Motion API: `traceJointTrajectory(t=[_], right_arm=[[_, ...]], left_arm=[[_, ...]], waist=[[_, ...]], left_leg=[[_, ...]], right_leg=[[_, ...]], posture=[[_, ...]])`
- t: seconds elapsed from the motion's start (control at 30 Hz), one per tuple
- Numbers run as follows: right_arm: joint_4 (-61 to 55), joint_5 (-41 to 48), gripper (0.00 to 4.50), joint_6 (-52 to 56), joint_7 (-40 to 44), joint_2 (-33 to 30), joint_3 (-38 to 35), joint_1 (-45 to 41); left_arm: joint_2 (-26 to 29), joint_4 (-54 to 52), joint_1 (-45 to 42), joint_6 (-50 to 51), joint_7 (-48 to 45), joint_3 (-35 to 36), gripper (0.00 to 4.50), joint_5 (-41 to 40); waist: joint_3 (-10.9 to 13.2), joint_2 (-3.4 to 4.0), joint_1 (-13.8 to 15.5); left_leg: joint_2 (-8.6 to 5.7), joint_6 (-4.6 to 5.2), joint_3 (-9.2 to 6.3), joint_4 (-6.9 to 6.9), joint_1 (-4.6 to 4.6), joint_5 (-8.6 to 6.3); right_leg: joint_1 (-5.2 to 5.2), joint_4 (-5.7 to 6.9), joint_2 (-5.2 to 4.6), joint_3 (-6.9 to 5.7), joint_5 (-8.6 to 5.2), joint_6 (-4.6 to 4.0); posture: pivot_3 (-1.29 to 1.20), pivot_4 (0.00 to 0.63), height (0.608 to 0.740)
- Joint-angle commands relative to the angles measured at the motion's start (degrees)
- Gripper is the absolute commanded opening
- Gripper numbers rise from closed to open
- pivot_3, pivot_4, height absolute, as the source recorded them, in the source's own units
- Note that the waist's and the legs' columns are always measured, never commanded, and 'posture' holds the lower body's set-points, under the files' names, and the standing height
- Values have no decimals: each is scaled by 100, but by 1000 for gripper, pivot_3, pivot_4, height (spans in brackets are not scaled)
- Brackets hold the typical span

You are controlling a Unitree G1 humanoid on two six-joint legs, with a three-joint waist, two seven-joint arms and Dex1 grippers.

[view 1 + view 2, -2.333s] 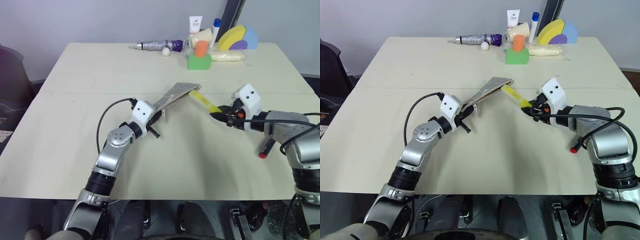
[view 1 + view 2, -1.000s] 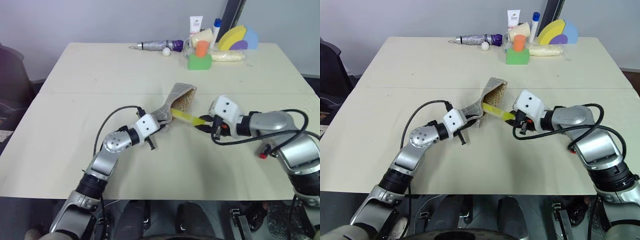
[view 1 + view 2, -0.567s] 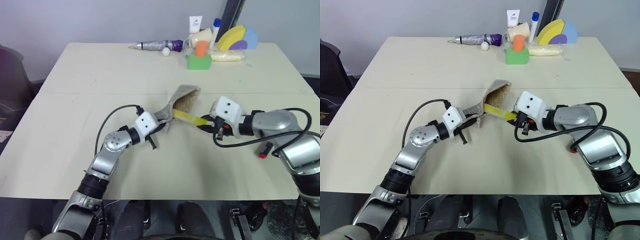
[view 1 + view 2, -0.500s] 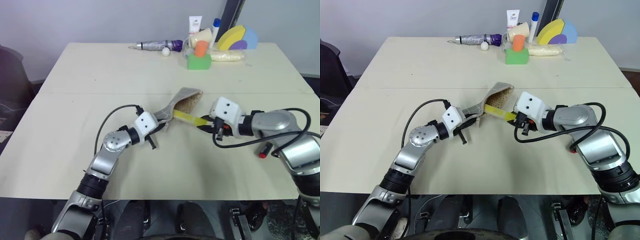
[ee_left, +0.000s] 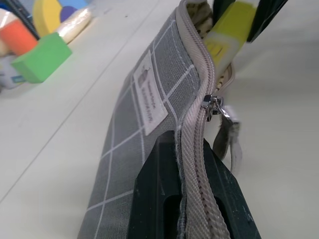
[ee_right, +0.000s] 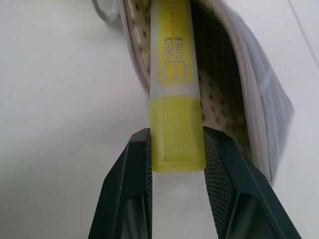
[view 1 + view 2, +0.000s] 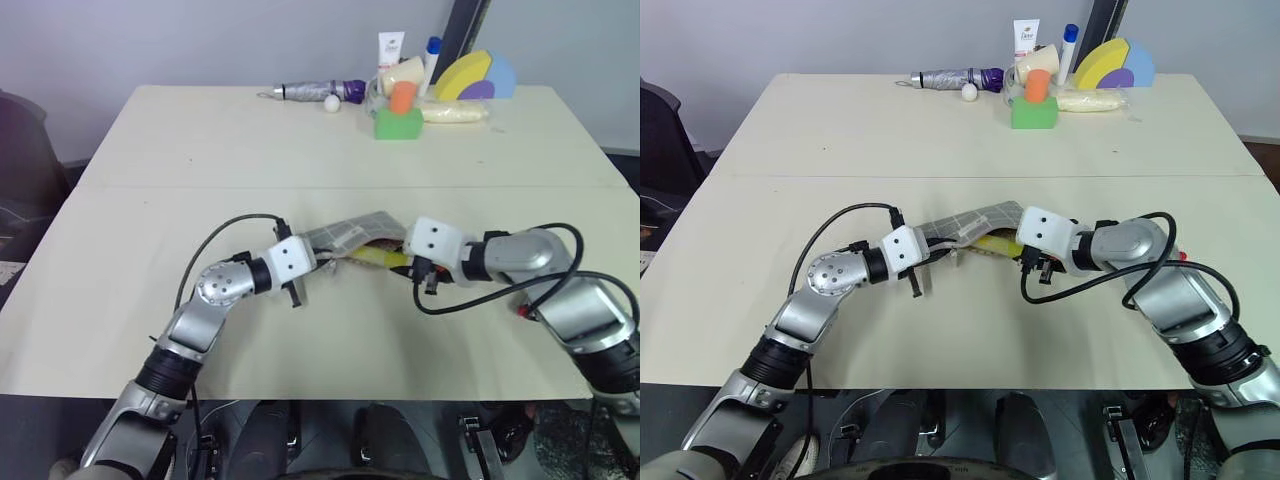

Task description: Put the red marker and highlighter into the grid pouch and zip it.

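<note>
The grey grid pouch (image 7: 345,236) lies low over the middle of the table, with its mouth turned toward my right arm. My left gripper (image 5: 187,149) is shut on the pouch's zipper edge, just behind the zipper pull (image 5: 215,103). The yellow highlighter (image 6: 175,94) is clamped in my right gripper (image 6: 177,144), and its far end is inside the pouch's dotted lining (image 6: 219,94). From the head views the highlighter (image 7: 372,257) shows between the pouch and the right gripper (image 7: 408,264). Only the red end of the red marker (image 7: 521,311) shows behind my right forearm.
Along the table's far edge lie a folded umbrella (image 7: 315,92), a white ball (image 7: 332,102), a green block (image 7: 398,122) with an orange cylinder on it, a white tube (image 7: 389,48) and coloured foam shapes (image 7: 478,77). The table (image 7: 150,170) is bare on its left half.
The pouch, which was tilted up, has come down nearly flat. My right gripper has dropped and moved toward the pouch, so more of the highlighter is inside. The left gripper keeps its hold.
</note>
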Motion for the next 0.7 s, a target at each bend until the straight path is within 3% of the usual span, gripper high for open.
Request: traceJointTrajectory(t=[0.03,0.23,0.47,0.7], right_arm=[[-350,-33,851,35,35,284,241,-254],[-407,-71,851,165,53,439,204,-394],[-707,474,4321,366,184,145,-827,-226],[-1071,1114,4321,1484,-222,-111,-2750,851]], left_arm=[[-29,-397,-64,-201,-149,-131,0,-53],[-45,-454,-44,-107,-171,-85,0,-84],[-430,-385,-21,506,229,259,0,-424],[-997,64,-219,888,677,417,0,-608]], waist=[[0,0,-5],[0,0,11],[0,-1,14],[0,-3,22]], left_leg=[[0,0,0,0,0,0],[0,0,0,2,-1,0],[-1,2,0,5,-1,-1],[-1,7,-4,9,3,-4]], right_leg=[[0,0,0,0,0,0],[1,0,1,-1,0,0],[4,0,1,-1,1,1],[18,-3,0,-5,1,2]], posture=[[0,150,740],[0,150,740],[0,150,740],[0,150,740]])
